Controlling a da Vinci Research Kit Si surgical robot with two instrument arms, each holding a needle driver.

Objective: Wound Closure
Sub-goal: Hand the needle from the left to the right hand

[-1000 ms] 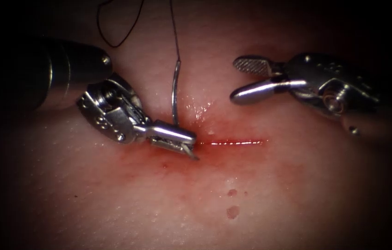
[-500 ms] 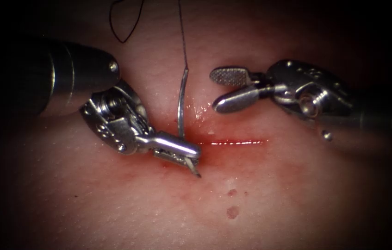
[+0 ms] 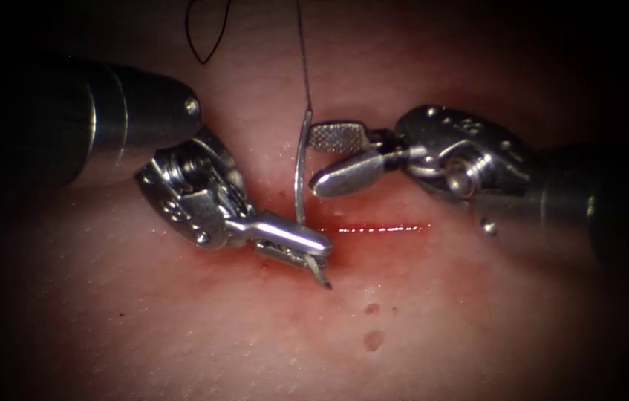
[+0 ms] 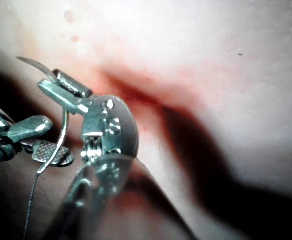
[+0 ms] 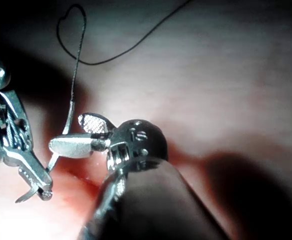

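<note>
We see the left hand (image 3: pixel 307 252) clamped on the needle (image 3: pixel 300 171) near its point, clear of the tissue (image 3: pixel 180 327) at the cut's (image 3: pixel 381 229) left end, the right hand (image 3: pixel 329 160) open, empty beside the swaged end, so a firm, steady grip matters here.

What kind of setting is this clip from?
Most likely a surgical-robot suturing practice bench: two needle drivers work over tissue with a short cut. The left tool holds the needle near its tip; thread trails; the right tool is open, holding nothing.
</note>
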